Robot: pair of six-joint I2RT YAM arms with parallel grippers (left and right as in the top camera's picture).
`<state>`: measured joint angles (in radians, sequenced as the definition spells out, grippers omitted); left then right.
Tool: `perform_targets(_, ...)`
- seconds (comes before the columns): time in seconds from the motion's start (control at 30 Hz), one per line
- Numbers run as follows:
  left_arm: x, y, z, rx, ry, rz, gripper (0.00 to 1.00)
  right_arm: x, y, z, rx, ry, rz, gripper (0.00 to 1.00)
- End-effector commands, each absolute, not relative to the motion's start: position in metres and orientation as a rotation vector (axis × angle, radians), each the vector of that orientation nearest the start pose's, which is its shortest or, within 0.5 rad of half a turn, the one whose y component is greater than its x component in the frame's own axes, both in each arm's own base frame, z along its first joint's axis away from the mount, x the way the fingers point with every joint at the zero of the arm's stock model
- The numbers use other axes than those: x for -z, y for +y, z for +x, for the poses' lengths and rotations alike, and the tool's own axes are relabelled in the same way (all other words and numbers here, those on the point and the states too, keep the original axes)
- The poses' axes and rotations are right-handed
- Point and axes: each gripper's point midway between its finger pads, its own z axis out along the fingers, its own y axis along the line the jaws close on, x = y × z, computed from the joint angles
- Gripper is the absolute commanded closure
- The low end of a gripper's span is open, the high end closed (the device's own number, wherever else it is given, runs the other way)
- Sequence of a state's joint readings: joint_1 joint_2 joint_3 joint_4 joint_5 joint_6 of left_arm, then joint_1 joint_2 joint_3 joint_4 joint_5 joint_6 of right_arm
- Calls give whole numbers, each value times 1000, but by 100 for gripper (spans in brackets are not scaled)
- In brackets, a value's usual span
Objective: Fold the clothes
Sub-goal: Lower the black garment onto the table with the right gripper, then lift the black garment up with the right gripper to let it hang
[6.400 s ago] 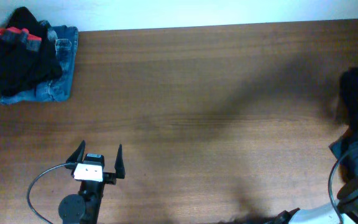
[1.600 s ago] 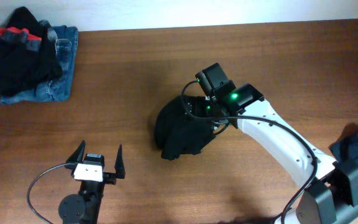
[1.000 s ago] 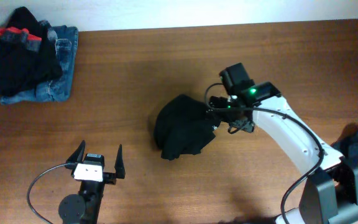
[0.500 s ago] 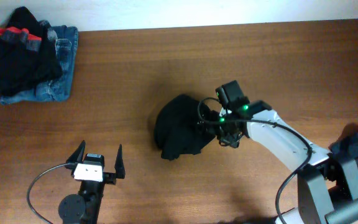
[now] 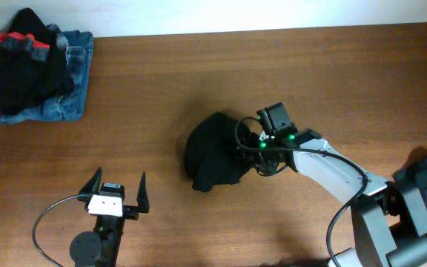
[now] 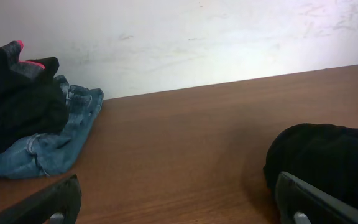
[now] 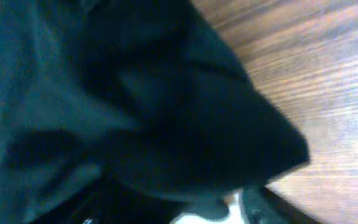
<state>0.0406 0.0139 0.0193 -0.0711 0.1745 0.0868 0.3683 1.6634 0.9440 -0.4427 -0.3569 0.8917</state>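
Lying bunched at centre of table (image 5: 199, 74): black top (image 5: 212, 152); right gripper (image 5: 249, 148) pressed into its right edge, cloth filling wrist view, cannot tell if jaws open or closed; left gripper (image 5: 119, 176) near front edge, spread wide, empty, well apart from top; pile of other clothes (image 5: 32, 63) at far left corner.

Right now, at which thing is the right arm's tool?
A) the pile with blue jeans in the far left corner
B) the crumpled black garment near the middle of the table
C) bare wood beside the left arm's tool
B: in the overhead view the right tool is at the right edge of the crumpled black garment, far from the jeans pile and the left tool.
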Motion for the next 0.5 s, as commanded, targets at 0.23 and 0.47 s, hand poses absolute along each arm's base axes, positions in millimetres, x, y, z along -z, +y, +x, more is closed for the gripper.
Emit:
perform_targets(0.23, -161, -18, 245, 27, 1624, 174, 1, -44, 182, 326, -732, 2793, 648, 96)
perform_targets(0.47, -161, -18, 245, 27, 1625, 174, 1, -56, 184, 339, -735, 2727, 520, 96)
